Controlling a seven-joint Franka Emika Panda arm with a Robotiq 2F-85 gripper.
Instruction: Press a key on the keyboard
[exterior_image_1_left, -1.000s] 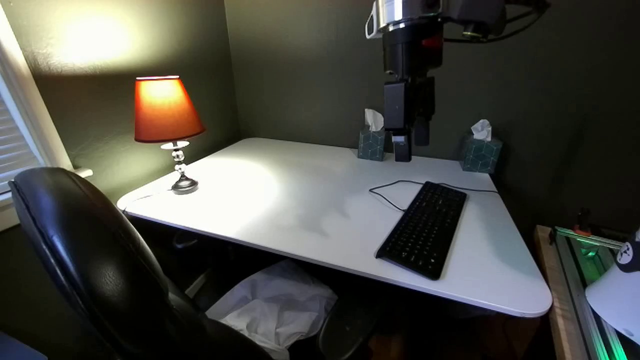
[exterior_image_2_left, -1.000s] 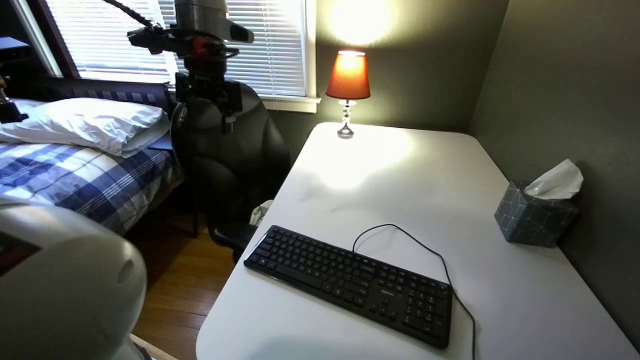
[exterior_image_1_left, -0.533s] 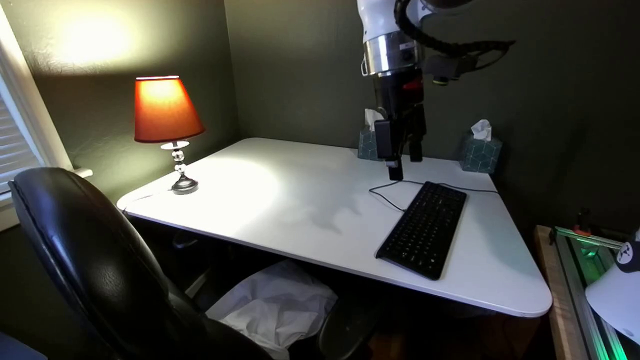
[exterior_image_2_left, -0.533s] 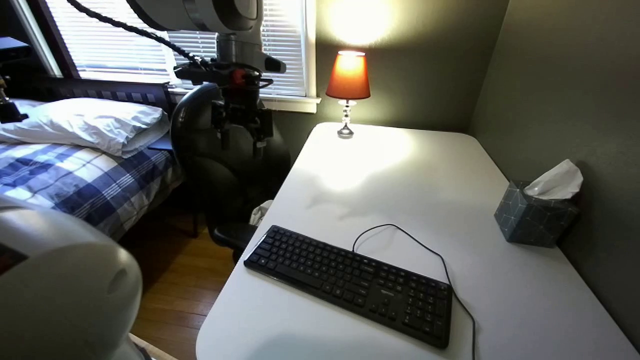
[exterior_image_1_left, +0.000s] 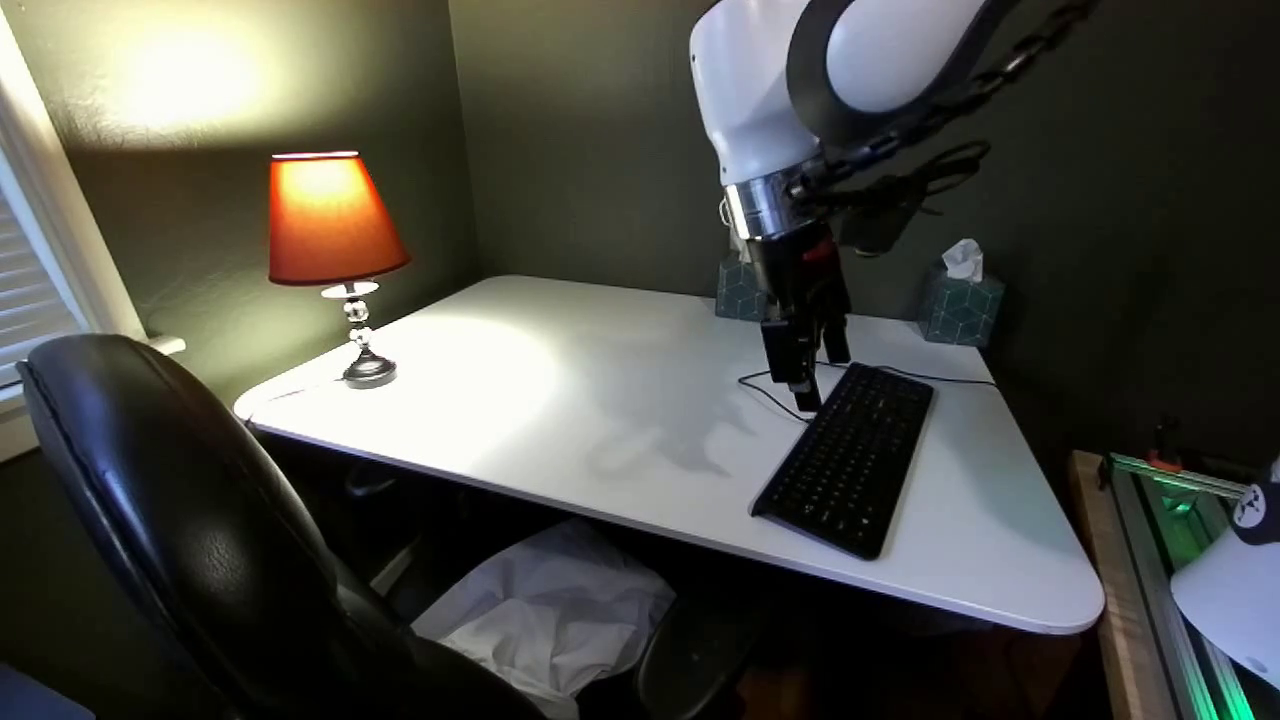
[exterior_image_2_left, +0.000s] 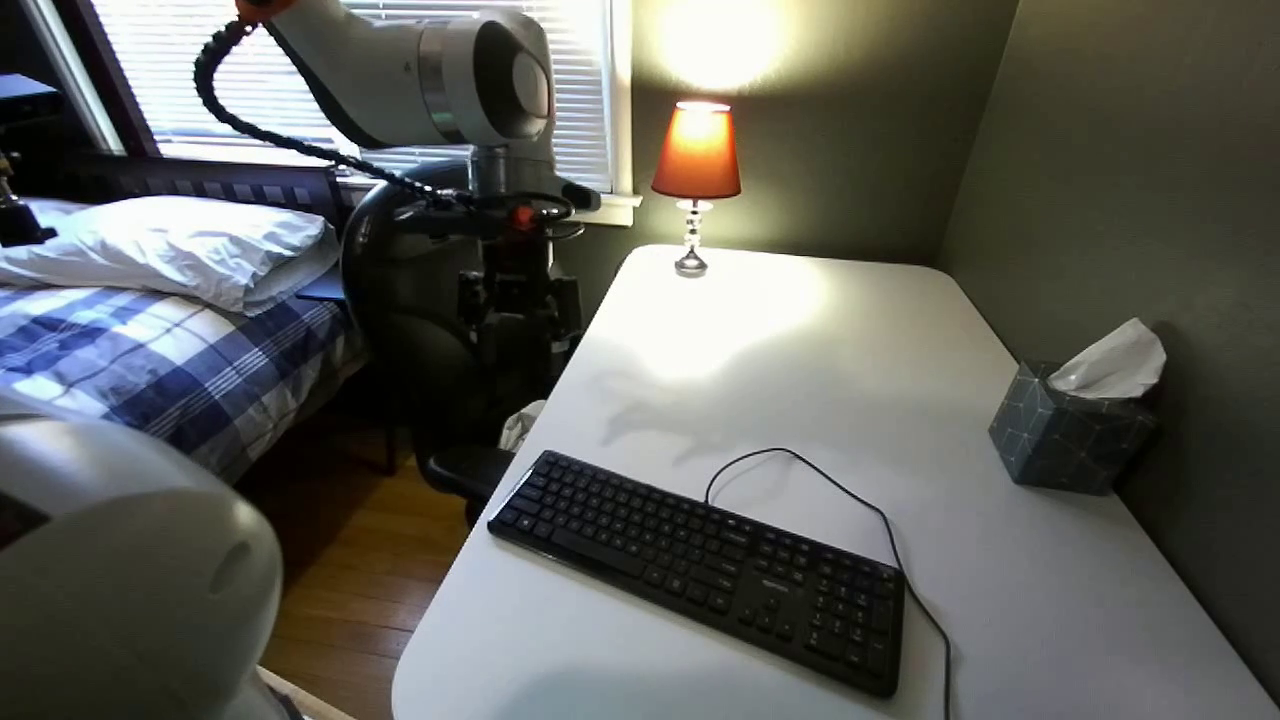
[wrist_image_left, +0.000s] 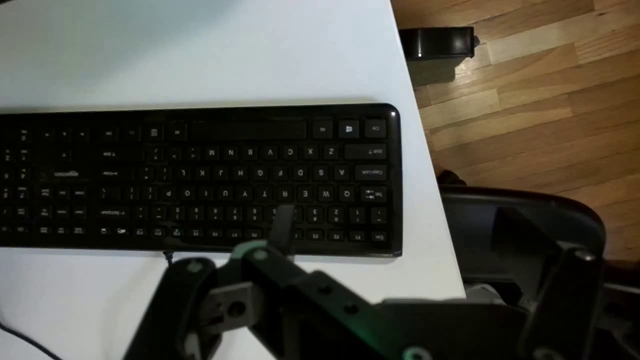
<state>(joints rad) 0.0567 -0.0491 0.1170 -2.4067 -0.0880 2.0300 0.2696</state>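
Tool (wrist_image_left: 402, 234) wide, empty | wrist-view left fingertip (wrist_image_left: 283, 226) could mash neighbouring keys (wrist_image_left: 255, 214) on wired keyboard (wrist_image_left: 200, 181) | cause: slight aim drift

The flat, rectangular black keyboard (exterior_image_2_left: 698, 572) bears pale lettering; the round-cornered tabletop (exterior_image_2_left: 850, 390) is white. The tapered lampshade (exterior_image_2_left: 698, 155) glows orange-red. Thin pale lines pattern the teal-grey cuboid tissue boxes (exterior_image_1_left: 961, 308); the cloth bedspread (exterior_image_2_left: 170, 350) is blue-and-white plaid.

A lit lamp (exterior_image_1_left: 335, 225), a keyboard (exterior_image_2_left: 704, 573) and two tissue boxes (exterior_image_1_left: 962, 308) share a white desk (exterior_image_1_left: 620, 370).
The black keyboard lies near one edge, its cable (exterior_image_2_left: 785, 450) curving alongside.
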